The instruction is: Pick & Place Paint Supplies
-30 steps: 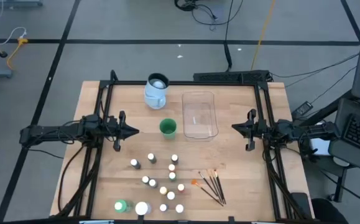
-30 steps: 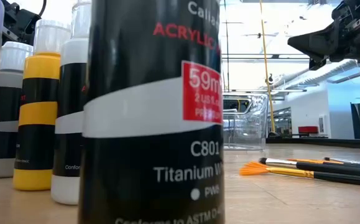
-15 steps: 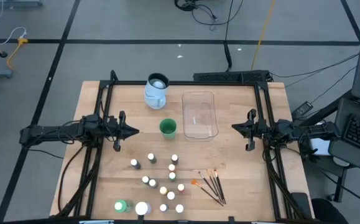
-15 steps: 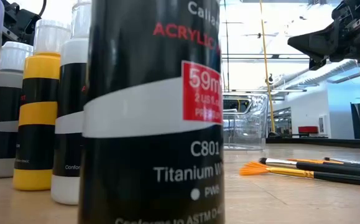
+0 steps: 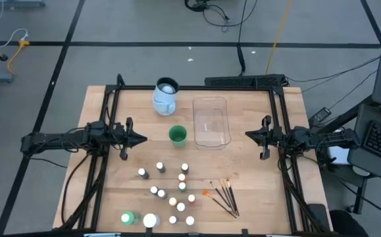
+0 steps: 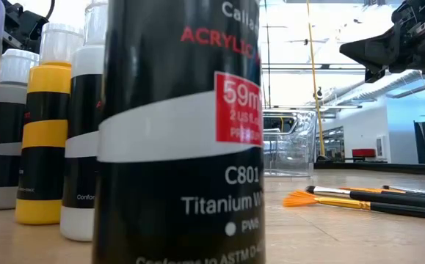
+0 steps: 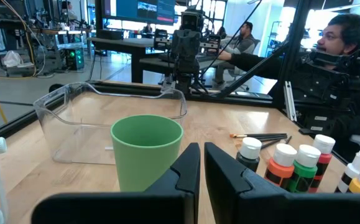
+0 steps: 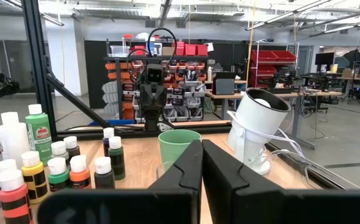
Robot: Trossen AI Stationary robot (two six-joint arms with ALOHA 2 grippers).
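The left gripper (image 5: 143,139) is parked at the left middle of the high view and the right gripper (image 5: 247,134) at the right middle; the jaws of each are closed together on nothing.

The small white-capped paint bottles (image 5: 173,192) stand clustered at the lower centre of the wooden table (image 5: 249,197). The larger green bottle (image 5: 128,217) and the white jar (image 5: 150,220) stand at the lower left of the cluster, and the thin dark orange-tipped brushes (image 5: 223,196) lie fanned at its lower right.

Risks, as judged:
- The bottles stand close together. A descent with wide jaws is likely to topple neighbouring bottles.
- The brushes lie flat and touching. More than one may be lifted, or the jaws may slip off.
- The green plastic cup (image 5: 177,135) stands just beside the clear rectangular tub (image 5: 211,121). It may be struck in transit.
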